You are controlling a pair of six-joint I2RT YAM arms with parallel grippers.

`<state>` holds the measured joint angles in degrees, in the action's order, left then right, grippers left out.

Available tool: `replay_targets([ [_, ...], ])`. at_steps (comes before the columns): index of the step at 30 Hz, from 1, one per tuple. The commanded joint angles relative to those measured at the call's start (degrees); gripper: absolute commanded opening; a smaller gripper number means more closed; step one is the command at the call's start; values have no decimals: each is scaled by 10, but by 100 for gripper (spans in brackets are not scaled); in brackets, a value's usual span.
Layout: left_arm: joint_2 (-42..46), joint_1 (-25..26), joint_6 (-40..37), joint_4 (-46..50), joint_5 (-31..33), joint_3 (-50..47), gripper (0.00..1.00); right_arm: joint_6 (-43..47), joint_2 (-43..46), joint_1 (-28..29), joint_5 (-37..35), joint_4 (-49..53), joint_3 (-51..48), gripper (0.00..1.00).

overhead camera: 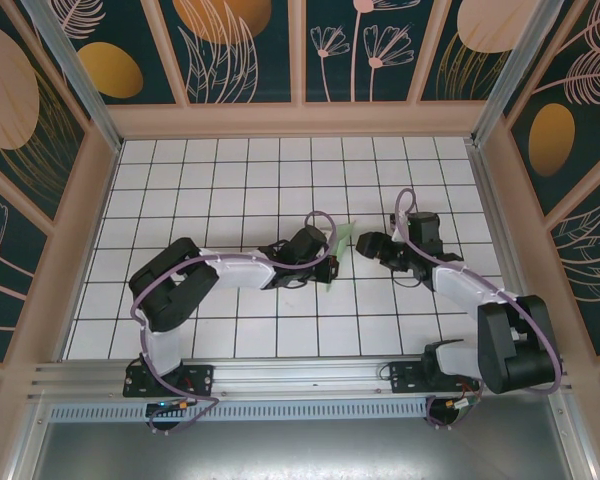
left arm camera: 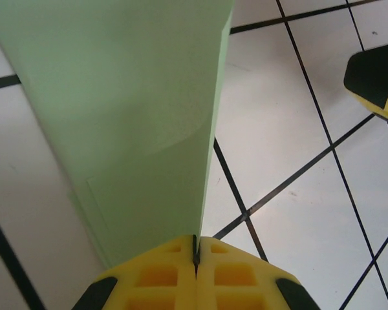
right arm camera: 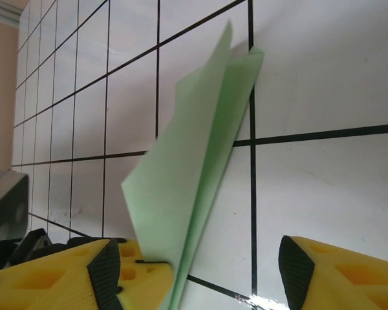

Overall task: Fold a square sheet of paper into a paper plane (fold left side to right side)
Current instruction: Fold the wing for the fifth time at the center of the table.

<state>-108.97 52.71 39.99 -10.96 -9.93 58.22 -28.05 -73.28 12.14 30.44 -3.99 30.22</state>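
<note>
Paper [left arm camera: 129, 129] is sitting pinched in closed left claw [left arm camera: 196, 252], mid surface [overhead camera: 230, 180]; right claw [right arm camera: 204, 268] is hovering open just right of it.

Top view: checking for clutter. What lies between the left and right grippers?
The folded green paper, pinched by the shut left gripper; the top view shows it.

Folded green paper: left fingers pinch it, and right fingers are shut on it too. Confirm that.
Wrong on the right fingers: they stand open just right of the paper, as the right wrist view shows. The left fingers do pinch it.
</note>
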Motion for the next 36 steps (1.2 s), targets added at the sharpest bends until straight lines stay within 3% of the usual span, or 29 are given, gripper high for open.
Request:
replay_targets([
  [1, -15, 0, 14, -28, -19, -1, 7, -20, -11, 6, 10, -36, -7, 69],
  [6, -16, -3, 28, -48, -28, -12, 7, -66, -38, 7, 37, -74, -1, 65],
  [14, -20, -31, 88, -135, -108, -49, 6, -88, -70, 21, 23, -119, -11, 61],
  [24, -49, -69, 198, -306, -200, -106, 6, -89, -101, 39, 16, -147, -17, 60],
  [36, -64, -73, 221, -333, -215, -110, 6, -150, -151, 65, -36, -205, -10, 51],
])
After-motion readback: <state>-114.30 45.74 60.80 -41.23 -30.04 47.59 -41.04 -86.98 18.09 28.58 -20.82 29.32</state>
